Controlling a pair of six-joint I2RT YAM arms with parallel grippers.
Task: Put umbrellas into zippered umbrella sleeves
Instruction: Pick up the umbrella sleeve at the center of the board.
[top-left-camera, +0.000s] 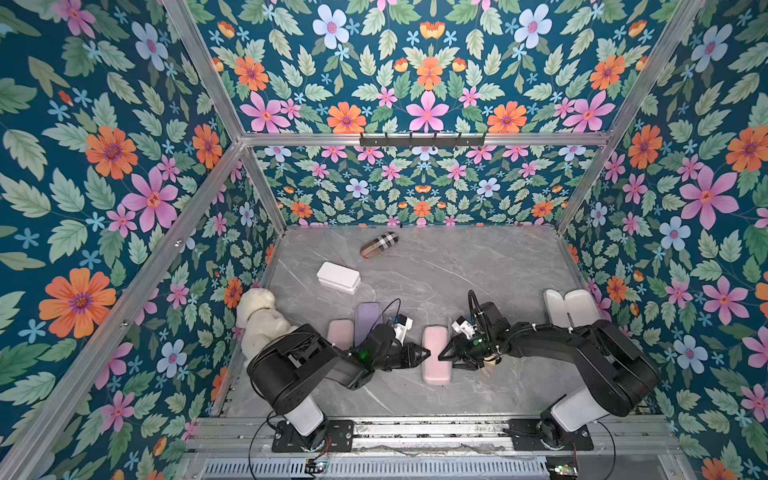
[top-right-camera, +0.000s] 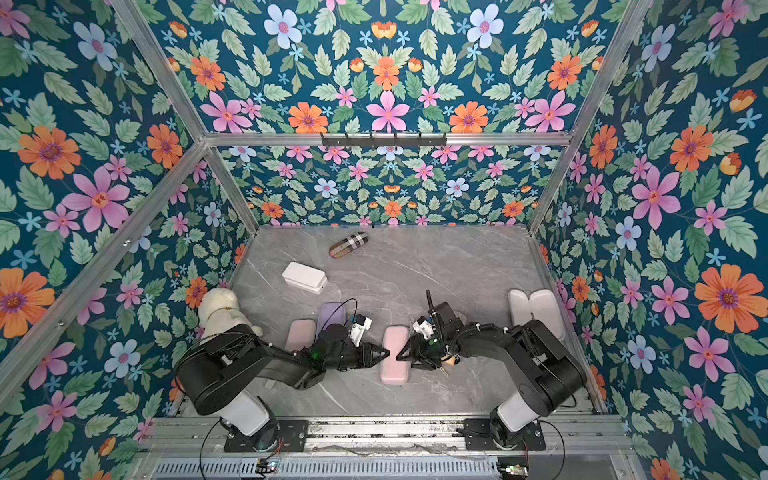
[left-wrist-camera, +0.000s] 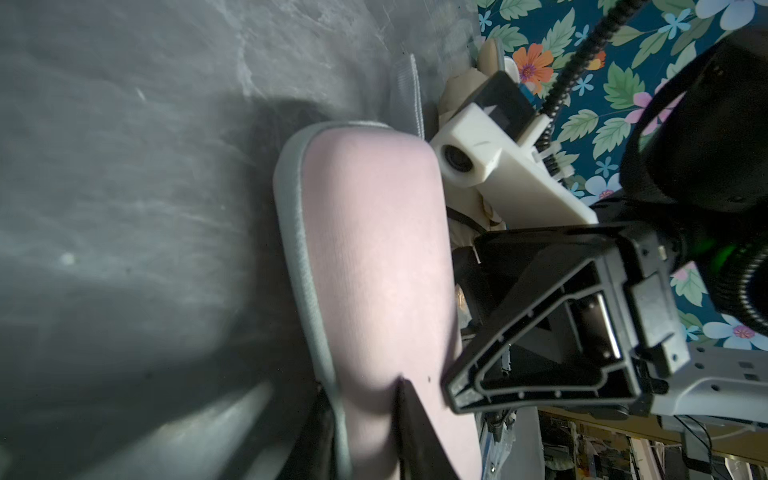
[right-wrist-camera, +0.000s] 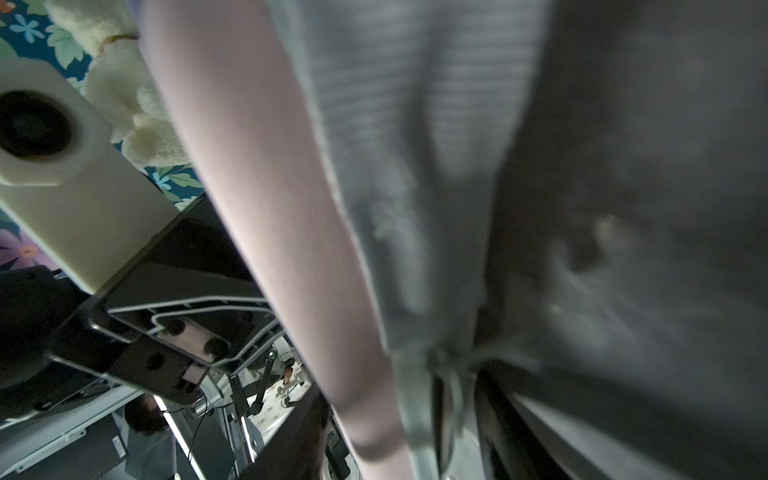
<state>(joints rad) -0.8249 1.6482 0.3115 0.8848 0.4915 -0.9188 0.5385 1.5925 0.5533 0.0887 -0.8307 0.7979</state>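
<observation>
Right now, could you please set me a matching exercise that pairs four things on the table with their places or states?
Things:
1. plaid roll
2. plush toy
3. central pink case
4. pale-lined case

Places or states:
A. lying open at the right edge of the table
B. closed, pink shell up
C. at the far end
D. at the left edge

Pairs: 1-C; 2-D; 3-B; 4-A.
</observation>
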